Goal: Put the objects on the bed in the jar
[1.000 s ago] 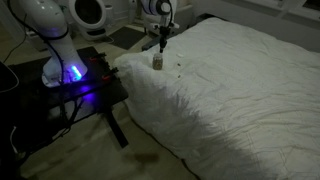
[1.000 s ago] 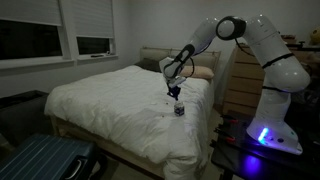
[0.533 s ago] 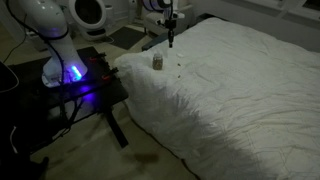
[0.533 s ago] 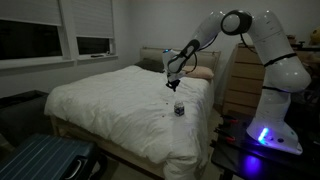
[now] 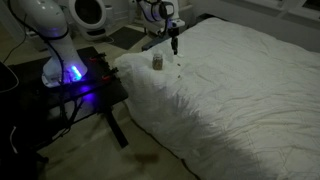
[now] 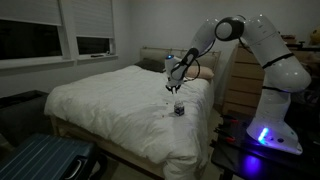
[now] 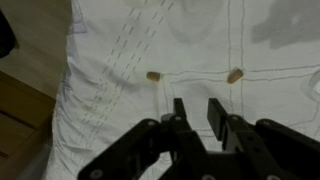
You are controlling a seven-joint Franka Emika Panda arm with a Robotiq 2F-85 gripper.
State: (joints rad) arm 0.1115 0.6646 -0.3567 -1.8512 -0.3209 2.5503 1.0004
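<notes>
The setting is a dim bedroom. A bed (image 5: 240, 90) with a rumpled white quilted cover (image 7: 280, 110) fills most of both exterior views.

1. Tool. The gripper (image 7: 197, 118) points down at a tilt at the cover. In the wrist view its two fingers stand a narrow gap apart. White fabric shows between them and nothing is pinched. This spacing probably suits a very small item, since it leaves little closing travel.

2. Items to collect. In the wrist view one bit (image 7: 153, 76) and a second bit (image 7: 236, 75) lie flat on the cover. They are ahead of the fingertips, one to each side of the gap, and neither sits between the jaws. The tool must be centred over one bit before it descends.

3. Container. The jar (image 5: 157, 61) stands upright on the cover near the bed's edge, just beside the gripper but not beneath it. This placement likely keeps each transfer short.

4. Support. The arm (image 6: 250, 30) reaches in from beside the bed.
</notes>
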